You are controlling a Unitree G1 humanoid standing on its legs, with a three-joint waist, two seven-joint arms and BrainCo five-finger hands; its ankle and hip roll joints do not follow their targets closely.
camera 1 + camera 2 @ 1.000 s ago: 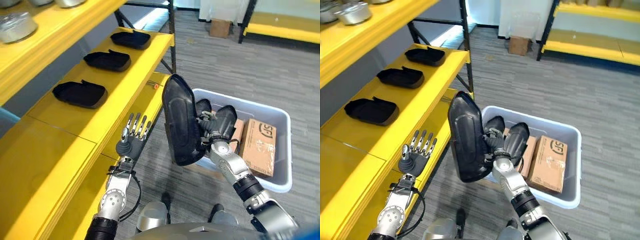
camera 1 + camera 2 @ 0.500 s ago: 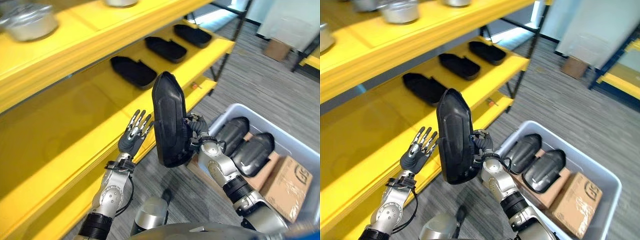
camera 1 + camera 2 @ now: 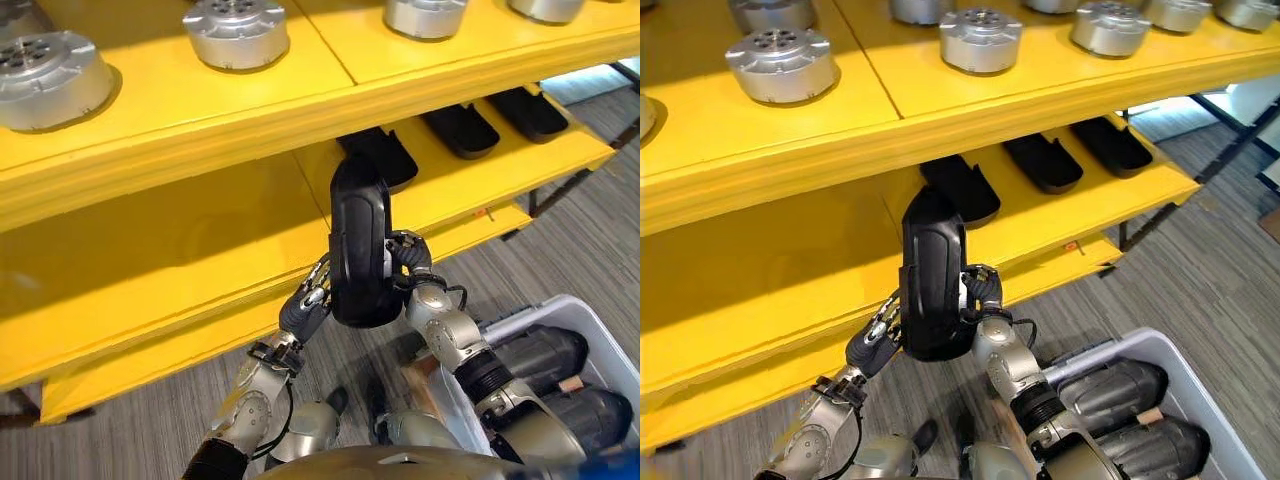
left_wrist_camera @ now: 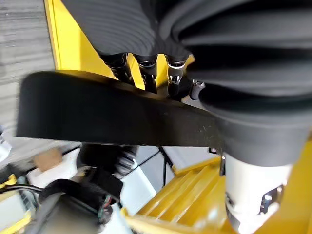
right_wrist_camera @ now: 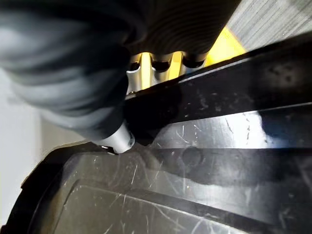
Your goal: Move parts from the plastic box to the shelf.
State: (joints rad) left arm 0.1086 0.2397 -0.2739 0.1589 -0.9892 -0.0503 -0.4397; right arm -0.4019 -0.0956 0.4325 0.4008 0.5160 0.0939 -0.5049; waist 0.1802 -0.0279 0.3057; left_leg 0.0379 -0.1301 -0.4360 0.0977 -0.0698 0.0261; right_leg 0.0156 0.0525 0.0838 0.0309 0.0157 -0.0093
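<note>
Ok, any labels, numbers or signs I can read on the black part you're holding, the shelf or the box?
None readable.
Black moulded plastic part, gripped by the right hand: no print visible.
Yellow metal shelf: no labels visible.
Pale grey plastic box: no print visible.

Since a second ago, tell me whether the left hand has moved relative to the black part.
Yes. The left hand has closed in on the black part that the right hand holds; its fingers now reach the part's side.

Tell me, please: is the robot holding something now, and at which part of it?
Yes: the right hand grips the upright black part by its right edge; the left hand touches its lower left edge.
</note>
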